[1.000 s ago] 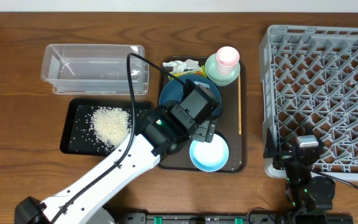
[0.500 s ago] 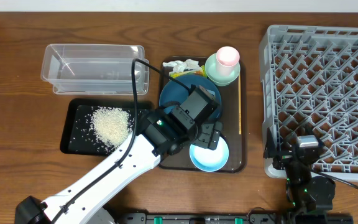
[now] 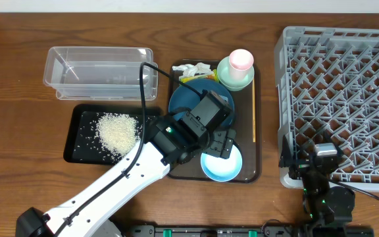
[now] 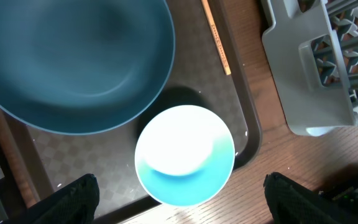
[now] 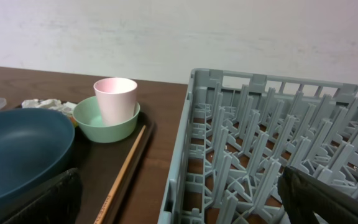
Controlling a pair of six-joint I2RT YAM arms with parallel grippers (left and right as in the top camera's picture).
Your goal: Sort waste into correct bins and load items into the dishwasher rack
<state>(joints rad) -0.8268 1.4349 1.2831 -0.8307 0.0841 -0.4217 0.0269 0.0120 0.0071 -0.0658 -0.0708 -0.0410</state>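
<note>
My left gripper is open and empty. It hovers over the small light-blue bowl, which shows between its fingers. That bowl sits on the brown tray next to the large dark-blue bowl. The pink cup stands in the mint-green bowl. The white tissue and the yellow wrapper lie at the tray's far end. The rice lies in the black tray. The clear container is empty. My right gripper is open at the near-left corner of the dishwasher rack.
The brown serving tray holds the bowls and a wooden chopstick along its right side. The rack's corner also shows in the left wrist view. A strip of bare table separates the tray and the rack.
My left gripper shifted slightly right and back, over the light-blue bowl, then held still. The right arm has not moved.
</note>
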